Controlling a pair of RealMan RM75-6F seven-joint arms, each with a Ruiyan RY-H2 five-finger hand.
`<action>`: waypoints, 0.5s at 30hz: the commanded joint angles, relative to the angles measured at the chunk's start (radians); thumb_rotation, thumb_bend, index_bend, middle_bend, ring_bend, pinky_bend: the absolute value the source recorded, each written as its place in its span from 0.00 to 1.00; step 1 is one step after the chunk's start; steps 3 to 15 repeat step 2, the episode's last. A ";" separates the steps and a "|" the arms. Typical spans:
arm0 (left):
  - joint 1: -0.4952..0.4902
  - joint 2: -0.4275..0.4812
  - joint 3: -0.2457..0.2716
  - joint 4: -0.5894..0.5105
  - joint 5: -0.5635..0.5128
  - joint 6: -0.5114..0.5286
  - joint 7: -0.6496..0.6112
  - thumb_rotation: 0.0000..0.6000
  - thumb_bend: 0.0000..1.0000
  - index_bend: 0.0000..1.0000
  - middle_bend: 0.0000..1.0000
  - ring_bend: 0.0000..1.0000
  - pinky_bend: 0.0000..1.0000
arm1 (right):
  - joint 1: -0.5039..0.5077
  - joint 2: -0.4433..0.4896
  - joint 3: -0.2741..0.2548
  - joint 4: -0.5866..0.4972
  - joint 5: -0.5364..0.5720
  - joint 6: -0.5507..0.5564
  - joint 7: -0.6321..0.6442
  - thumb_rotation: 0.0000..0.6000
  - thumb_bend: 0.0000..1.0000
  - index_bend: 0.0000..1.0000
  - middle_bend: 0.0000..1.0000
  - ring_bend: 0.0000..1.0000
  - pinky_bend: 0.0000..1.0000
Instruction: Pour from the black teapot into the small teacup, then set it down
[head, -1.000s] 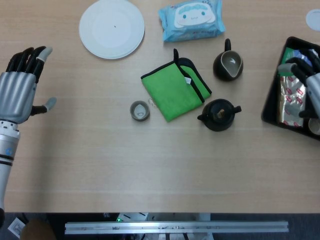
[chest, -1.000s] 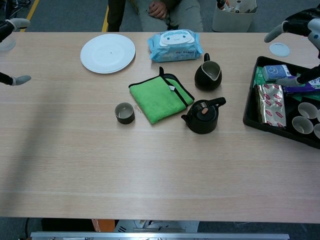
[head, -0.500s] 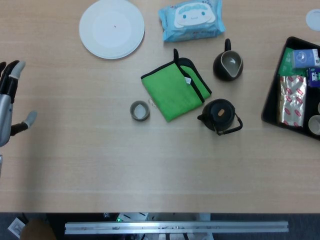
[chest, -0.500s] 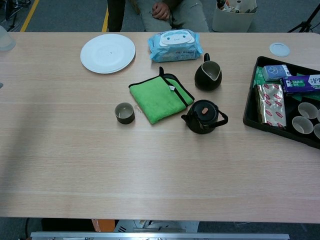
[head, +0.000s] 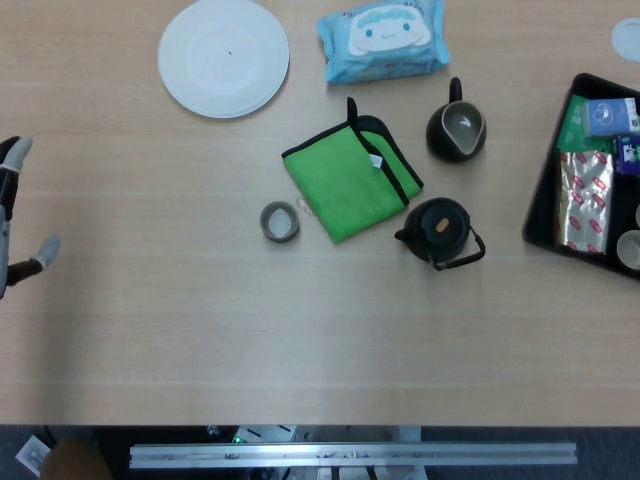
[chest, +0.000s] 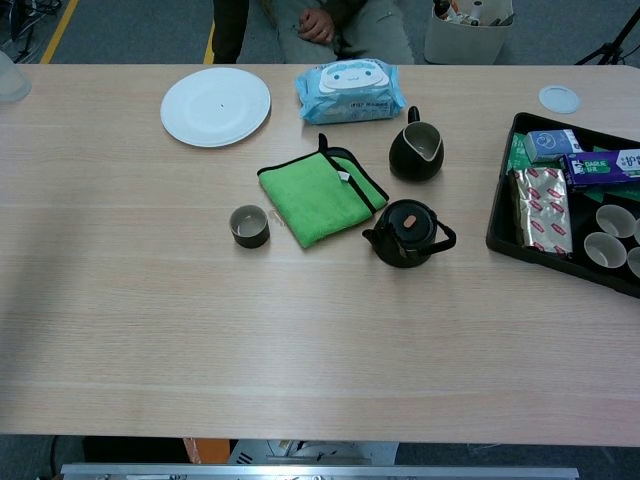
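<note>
Your left hand (head: 10, 215) has slid almost out of the head view since the earlier frames; only its fingertips (head: 46, 246) show at the far left edge, apart from one another and holding nothing. Your right hand, which hung over the black tray (head: 545, 170) before, is gone from both views, so I cannot tell how its fingers lie. Meanwhile the black teapot (head: 438, 229) sits upright on the table right of centre, spout toward the left and its wire handle now folded down to the lower right. To its left, beyond the corner of the green cloth (head: 347, 182), stands the small teacup (head: 279, 221). Judging by the layout, the teapot lies nearer the right side, so the right hand has the shorter reach, coming at that handle from the right.
</note>
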 joint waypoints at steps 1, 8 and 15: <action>0.002 0.002 -0.002 -0.001 0.001 -0.002 0.002 1.00 0.21 0.03 0.12 0.08 0.13 | -0.004 -0.004 0.005 0.004 0.004 -0.003 0.000 1.00 0.08 0.29 0.30 0.13 0.00; 0.003 0.003 -0.002 -0.002 0.002 -0.003 0.003 1.00 0.21 0.03 0.12 0.08 0.13 | -0.006 -0.006 0.007 0.005 0.005 -0.005 0.001 1.00 0.08 0.29 0.30 0.13 0.00; 0.003 0.003 -0.002 -0.002 0.002 -0.003 0.003 1.00 0.21 0.03 0.12 0.08 0.13 | -0.006 -0.006 0.007 0.005 0.005 -0.005 0.001 1.00 0.08 0.29 0.30 0.13 0.00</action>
